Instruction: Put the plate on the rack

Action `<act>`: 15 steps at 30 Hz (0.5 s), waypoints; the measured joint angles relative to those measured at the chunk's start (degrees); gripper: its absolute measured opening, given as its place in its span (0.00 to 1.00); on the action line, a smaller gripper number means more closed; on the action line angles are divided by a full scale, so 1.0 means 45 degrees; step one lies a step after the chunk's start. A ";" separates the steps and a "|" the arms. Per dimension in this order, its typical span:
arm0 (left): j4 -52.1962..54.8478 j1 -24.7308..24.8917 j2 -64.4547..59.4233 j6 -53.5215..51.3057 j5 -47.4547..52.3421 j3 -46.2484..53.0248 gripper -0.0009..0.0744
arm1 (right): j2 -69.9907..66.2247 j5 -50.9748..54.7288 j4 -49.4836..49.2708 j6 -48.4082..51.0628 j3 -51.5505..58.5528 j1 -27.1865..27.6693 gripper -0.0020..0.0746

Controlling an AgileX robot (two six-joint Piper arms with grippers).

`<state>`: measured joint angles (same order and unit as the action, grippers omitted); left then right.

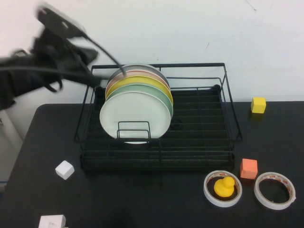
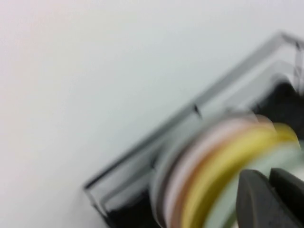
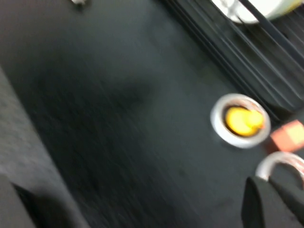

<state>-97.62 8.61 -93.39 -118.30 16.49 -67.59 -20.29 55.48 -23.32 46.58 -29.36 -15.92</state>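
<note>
Already the plain white round plate (image 1: 135,115) stands upright at the front of the stack in the black wire dish rack (image 1: 228,121), the left gripper (image 1: 95,78) just behind the rack's back-left corner, its grip unreadable, the right gripper unseen.

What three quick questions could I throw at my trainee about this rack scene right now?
1. True or false: the plate stands upright in the rack, in front of the coloured plates.
2. What sits inside the nearer tape roll? A: a red ball. B: a yellow toy. C: a spoon.
3. Which one is missing from the high view and shows only in its own wrist view, over the table near the tape rolls: the left claw, up by the plates at the rack's back left, or the right claw?

Key: 1 true; 2 B; 3 right claw.
</note>
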 joint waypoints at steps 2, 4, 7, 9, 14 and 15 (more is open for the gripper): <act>-0.0024 0.0000 0.0934 0.1232 -0.0623 0.0088 0.03 | 0.0000 -0.0058 0.0733 -0.0203 0.0000 0.0000 0.02; -0.0051 0.0000 0.1865 0.1959 -0.1158 0.0395 0.02 | 0.0000 -0.0082 0.1711 -0.0722 0.0000 0.0000 0.02; -0.0131 0.0000 0.3400 0.2308 -0.1660 0.1377 0.02 | 0.0000 -0.0082 0.3309 -0.1947 0.0000 0.0000 0.02; -0.0151 0.0000 0.4517 0.2402 -0.1722 0.2274 0.01 | 0.0000 -0.0082 0.4429 -0.2900 0.0000 0.0000 0.02; -0.0151 0.0000 0.7265 0.2452 -0.1748 0.4815 0.01 | 0.0000 -0.0570 0.6671 -0.5153 0.0000 0.0000 0.02; -0.0151 0.0000 0.7851 0.2452 -0.1748 0.5442 0.01 | 0.0000 -0.0821 0.6793 -0.5552 0.0011 0.0000 0.02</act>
<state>-98.30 8.61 -58.06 -107.26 8.62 -43.10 -20.29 51.78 7.25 21.60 -29.30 -15.92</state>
